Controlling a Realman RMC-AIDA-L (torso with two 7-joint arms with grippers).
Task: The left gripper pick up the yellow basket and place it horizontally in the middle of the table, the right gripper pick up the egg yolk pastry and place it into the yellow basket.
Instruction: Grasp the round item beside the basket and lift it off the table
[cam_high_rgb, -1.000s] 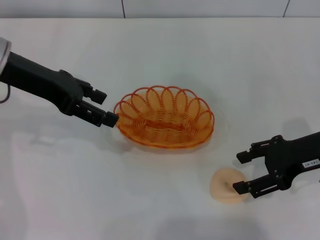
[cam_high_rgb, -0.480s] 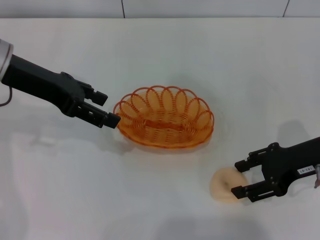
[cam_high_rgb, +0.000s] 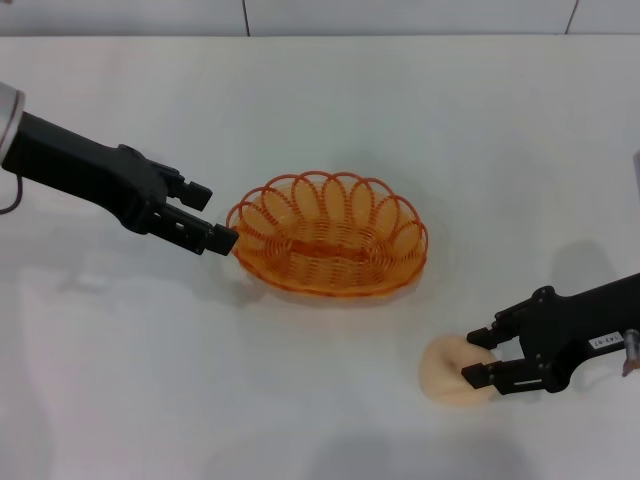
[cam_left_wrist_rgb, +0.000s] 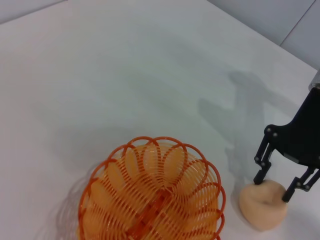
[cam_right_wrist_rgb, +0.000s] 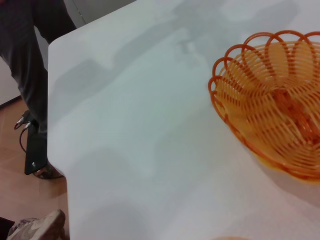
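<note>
now egg yolk pastry (cam_high_rgb: 452, 370) between open right gripper (cam_high_rgb: 481, 357) fingers, on table (cam_high_rgb: 320, 100)

Head looks down; all views share the yellow basket (cam_high_rgb: 328, 236).

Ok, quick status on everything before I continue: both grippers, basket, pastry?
left gripper: open, at the basket's left rim, holding nothing.
yellow basket: upright on the table, empty.
right gripper: open, fingers straddling the pastry, not closed on it.
egg yolk pastry: resting on the table, outside the basket.
</note>
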